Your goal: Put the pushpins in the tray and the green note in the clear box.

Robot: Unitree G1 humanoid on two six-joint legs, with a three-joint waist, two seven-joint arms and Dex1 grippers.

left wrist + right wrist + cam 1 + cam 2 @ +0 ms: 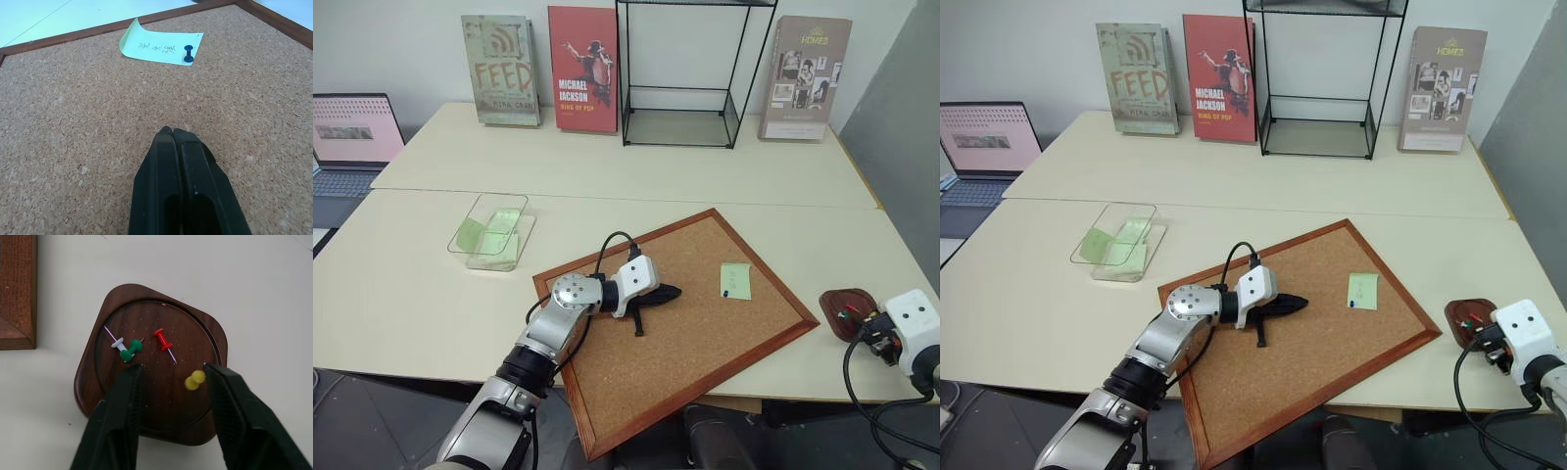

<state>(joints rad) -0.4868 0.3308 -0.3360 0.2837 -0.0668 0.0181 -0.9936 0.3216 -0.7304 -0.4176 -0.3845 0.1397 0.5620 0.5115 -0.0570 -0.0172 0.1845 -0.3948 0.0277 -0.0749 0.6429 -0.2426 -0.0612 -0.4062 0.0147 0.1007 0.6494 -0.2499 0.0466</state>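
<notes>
The clear box (492, 231), transparent with low walls, sits at the table's left and holds green paper slips. The left gripper (668, 292) hovers over the corkboard (705, 333) with fingers pressed together, empty. The green note (735, 281), a pale square with small dark marks, lies on the corkboard, pinned by a dark blue pushpin (188, 54). At right, the dark red-brown tray (151, 401) holds white, green, red and yellow pushpins (164, 340). The right gripper (171, 372) sits above the tray, fingers spread, holding nothing.
</notes>
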